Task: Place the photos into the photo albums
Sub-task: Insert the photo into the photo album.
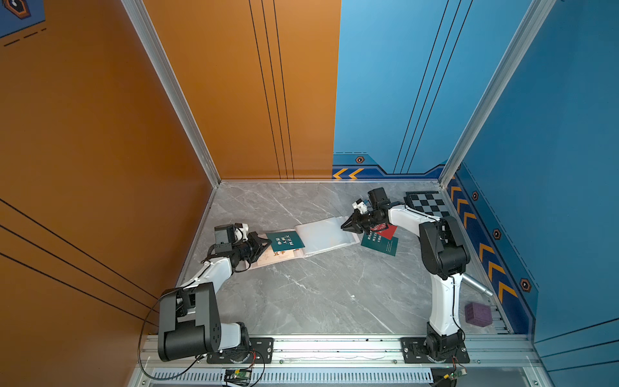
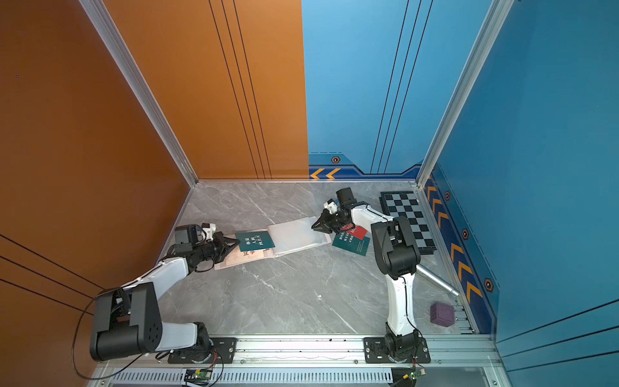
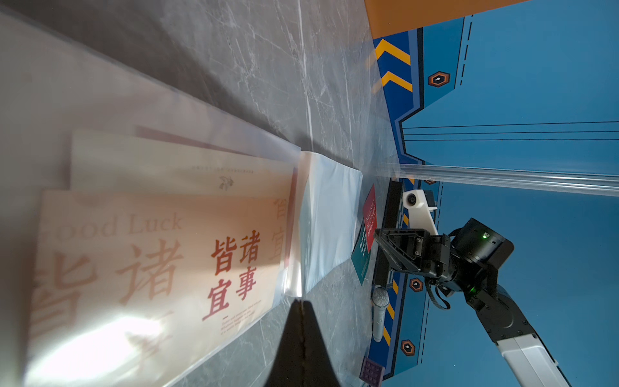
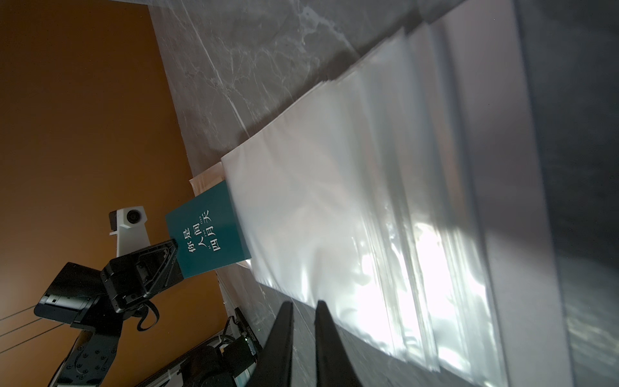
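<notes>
The photo album (image 1: 323, 234) lies open across the table, its clear sleeve pages pale white. My left gripper (image 1: 268, 243) is shut on the near edge of a dark green photo (image 1: 286, 241) with white characters. The card's far edge meets the sleeve pages (image 4: 335, 207); whether it is inside one I cannot tell. Cream photos with red characters (image 3: 234, 268) sit in the sleeves under it. My right gripper (image 1: 344, 227) rests at the album's far right corner. Its jaws stand a narrow gap apart with nothing seen between them. A red photo (image 1: 387, 231) and another green photo (image 1: 380, 247) lie beside it.
A black-and-white checkerboard (image 1: 427, 204) lies in the back right corner. A metal cylinder (image 1: 477, 284) and a purple cube (image 1: 478, 314) sit along the right wall. Orange and blue walls close the table on three sides.
</notes>
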Robot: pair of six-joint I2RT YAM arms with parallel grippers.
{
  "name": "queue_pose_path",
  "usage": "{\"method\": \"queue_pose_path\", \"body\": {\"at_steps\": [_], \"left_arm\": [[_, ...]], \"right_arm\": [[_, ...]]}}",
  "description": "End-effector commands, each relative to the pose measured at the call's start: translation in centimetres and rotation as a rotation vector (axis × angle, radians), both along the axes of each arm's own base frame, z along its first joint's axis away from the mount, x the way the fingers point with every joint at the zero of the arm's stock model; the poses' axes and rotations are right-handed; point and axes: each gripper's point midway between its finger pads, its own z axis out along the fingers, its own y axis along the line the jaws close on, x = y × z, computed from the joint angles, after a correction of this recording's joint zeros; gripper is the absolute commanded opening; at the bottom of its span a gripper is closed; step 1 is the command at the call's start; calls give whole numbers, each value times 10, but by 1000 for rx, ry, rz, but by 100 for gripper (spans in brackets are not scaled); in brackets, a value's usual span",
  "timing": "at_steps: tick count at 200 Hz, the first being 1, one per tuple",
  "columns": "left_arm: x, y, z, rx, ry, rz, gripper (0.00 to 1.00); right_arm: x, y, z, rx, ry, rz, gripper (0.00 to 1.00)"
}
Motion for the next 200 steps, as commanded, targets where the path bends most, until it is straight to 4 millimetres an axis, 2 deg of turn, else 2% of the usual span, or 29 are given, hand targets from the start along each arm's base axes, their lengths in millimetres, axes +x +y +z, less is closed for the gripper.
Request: {"method": "queue_pose_path", "body": {"at_steps": [1, 71, 159, 200], "left_arm": [[-3, 1, -3, -5, -9, -15, 0], [-3, -6, -13, -3, 12, -47, 0], [1, -30, -28, 14, 54, -121, 2], [7, -40, -31, 29, 65, -139, 8]], "right_arm": [[-2, 1, -3, -9, 8, 14, 16], [-2, 3, -6, -11, 14, 18, 16], [-4, 3, -9, -19, 19, 19, 16], [-6, 4, -10, -20, 21, 24, 16]]}}
